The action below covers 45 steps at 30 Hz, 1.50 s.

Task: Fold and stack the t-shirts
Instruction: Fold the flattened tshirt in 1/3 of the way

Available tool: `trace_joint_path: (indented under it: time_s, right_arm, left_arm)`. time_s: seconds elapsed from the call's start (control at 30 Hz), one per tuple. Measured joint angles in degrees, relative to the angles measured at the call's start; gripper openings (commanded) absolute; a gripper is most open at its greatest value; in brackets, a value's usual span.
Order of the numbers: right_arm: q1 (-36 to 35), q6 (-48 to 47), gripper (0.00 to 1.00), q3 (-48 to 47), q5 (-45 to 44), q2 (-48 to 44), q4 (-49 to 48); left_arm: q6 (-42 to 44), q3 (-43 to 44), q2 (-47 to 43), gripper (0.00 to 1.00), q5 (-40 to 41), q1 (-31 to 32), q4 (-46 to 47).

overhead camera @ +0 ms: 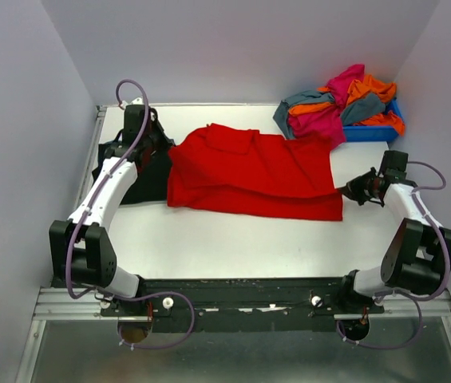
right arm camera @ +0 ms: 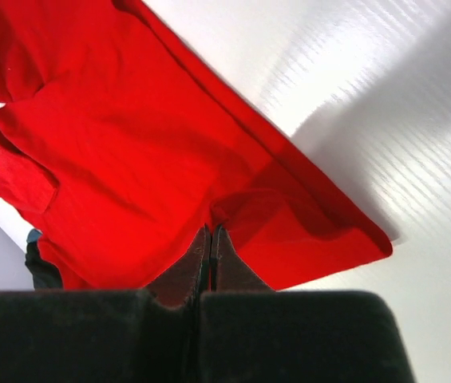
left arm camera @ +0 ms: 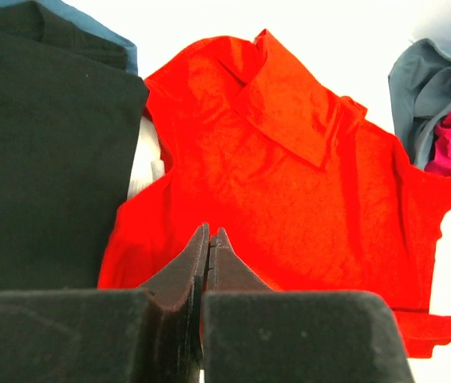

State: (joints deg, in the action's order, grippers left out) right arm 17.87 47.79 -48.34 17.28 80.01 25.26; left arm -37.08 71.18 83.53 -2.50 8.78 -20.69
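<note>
**Right gripper [right arm camera: 211,233] pinching the red t-shirt [overhead camera: 257,171] by a corner**

The right gripper's jaws are pressed together, and red cloth puckers up into a small ridge right at their tips, so it appears to hold the shirt's near right corner. The left gripper [left arm camera: 209,235] is closed too, its tips over the shirt's left edge. Whether any cloth is caught between them cannot be told.

The red t-shirt lies across the middle of the tabletop [overhead camera: 233,239], partly folded, with a loose layer lying over its far side. A black t-shirt [left arm camera: 41,152] lies flat by the left edge, just beside it. A heap of t-shirts [overhead camera: 341,104] spills from the blue bin [overhead camera: 365,133] at the far right corner.

The likely trouble is an uneven pull. If only the right side really has cloth, moving both arms would drag the shirt askew and shake the loose layer open. A thin pinch at a corner could also slip free. The left end might rumple the black t-shirt as it moves.

The overhead view gives the whole layout and both arms, but not the jaws. The right wrist view alone shows the pucker. The left wrist view shows a turned-over flap on the red cloth and blue cloth under the black t-shirt.
</note>
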Motion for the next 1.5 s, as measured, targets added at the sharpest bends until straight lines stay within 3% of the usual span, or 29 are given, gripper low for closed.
trace_joint_path:
  time_s: [0.5, 0.97, 1.0, 1.03, 1.1, 1.17, 1.3, 1.5]
  right_arm:
    - [-2.60, 3.19, 0.01, -8.90, -0.35, 12.52, -0.98]
    - [-2.60, 5.38, 0.01, -11.72, -2.08, 16.33, -1.18]
    - [-2.60, 5.53, 0.05, -11.91, -2.05, 16.92, -1.20]
    - [-2.60, 5.60, 0.17, -12.20, -2.05, 17.55, -1.22]
    - [-2.60, 5.55, 0.40, -12.63, -1.84, 18.49, -1.62]
    - [-2.60, 5.31, 0.52, -12.79, -1.60, 18.73, -1.90]
    - [-2.60, 4.59, 0.53, -12.20, -1.77, 17.00, -2.78]
    - [-2.60, 3.54, 0.45, -4.33, -2.84, 4.74, -3.78]
  left_arm:
    - [0.92, 8.61, 11.39, 0.00, 2.54, 0.04, -0.63]
    - [1.53, 15.43, 17.70, 0.00, 2.51, 0.44, -1.68]
    - [1.53, 16.00, 18.45, 0.00, 2.51, 0.48, -1.73]
    - [1.53, 16.48, 19.08, 0.11, 2.51, 0.55, -1.70]
    - [1.51, 17.51, 20.52, 0.44, 2.51, 0.63, -1.73]
    - [1.68, 18.10, 21.57, 0.55, 2.19, 0.72, -1.81]
    - [1.36, 18.16, 21.75, 0.66, 1.62, 0.76, -1.64]
    - [1.01, 15.02, 15.67, 0.68, 4.31, 1.11, -1.66]
